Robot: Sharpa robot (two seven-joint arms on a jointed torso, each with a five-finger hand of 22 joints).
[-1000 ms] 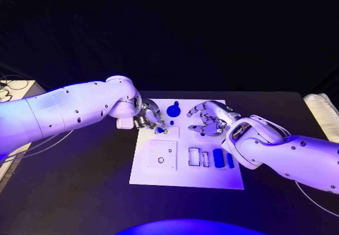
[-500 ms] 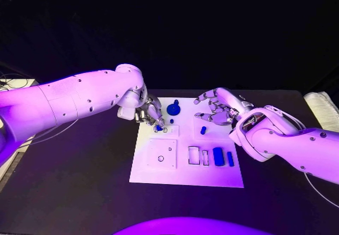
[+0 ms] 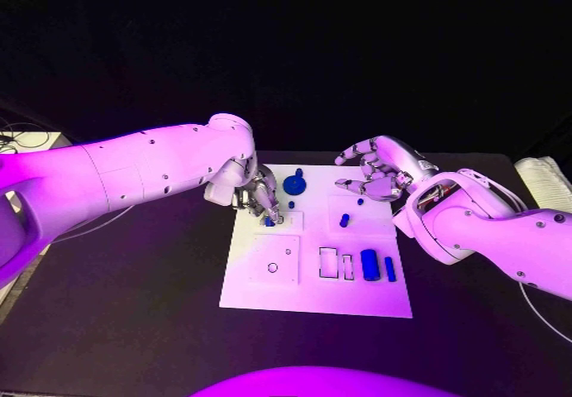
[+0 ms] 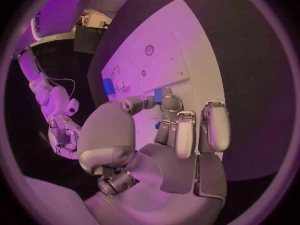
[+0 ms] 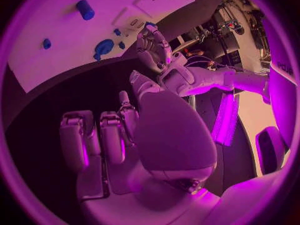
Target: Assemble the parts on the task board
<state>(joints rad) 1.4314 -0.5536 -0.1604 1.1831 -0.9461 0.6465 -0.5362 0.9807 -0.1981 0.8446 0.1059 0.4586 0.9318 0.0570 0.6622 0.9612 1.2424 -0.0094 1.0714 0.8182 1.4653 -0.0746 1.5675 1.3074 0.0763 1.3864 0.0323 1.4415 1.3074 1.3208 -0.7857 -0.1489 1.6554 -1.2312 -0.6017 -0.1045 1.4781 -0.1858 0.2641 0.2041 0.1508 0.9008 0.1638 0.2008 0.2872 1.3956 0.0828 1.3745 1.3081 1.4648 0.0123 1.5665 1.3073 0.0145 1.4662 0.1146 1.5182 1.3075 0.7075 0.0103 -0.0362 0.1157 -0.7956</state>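
Observation:
The white task board (image 3: 312, 291) lies mid-table. My left hand (image 3: 258, 198) hovers over its far left part and pinches a small blue part (image 3: 269, 220) between thumb and finger; the left wrist view shows the same pinch on that part (image 4: 159, 96). My right hand (image 3: 375, 175) is raised above the board's far right corner, fingers loosely apart and holding nothing. On the board are a round blue knob part (image 3: 294, 186), a small blue peg (image 3: 343, 220), a blue cylinder (image 3: 369, 264) and a thin blue bar (image 3: 390, 269). The right wrist view shows the cylinder (image 5: 85, 9) and knob part (image 5: 102, 47).
A square inset with a small hole (image 3: 273, 261) and two narrow slots (image 3: 328, 262) sit on the board's near half. A pale ribbed object (image 3: 544, 187) lies at the table's far right edge. Cables (image 3: 16, 141) lie off the table at the left.
My right hand has lifted a little higher and drawn back slightly toward the far right; the small blue peg still lies on the board. The left hand has edged slightly farther along with its part.

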